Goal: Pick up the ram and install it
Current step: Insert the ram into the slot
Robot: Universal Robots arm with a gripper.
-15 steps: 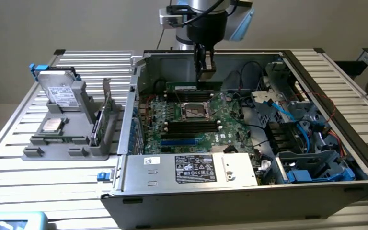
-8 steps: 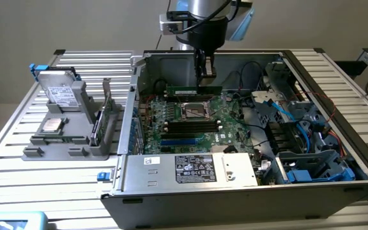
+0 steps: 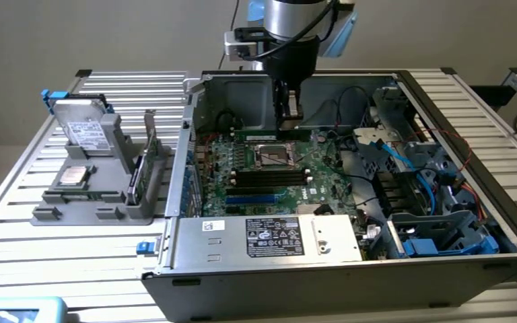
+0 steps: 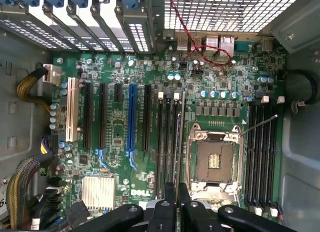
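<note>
1. While the gripper clamps the ram edge-on, the stick hangs just over the memory slots, near the case's far wall.
2. Open room lies above the motherboard; the CPU socket sits just beside the slots.
3. Cables crowd the case's side toward the exterior view's right.
</note>
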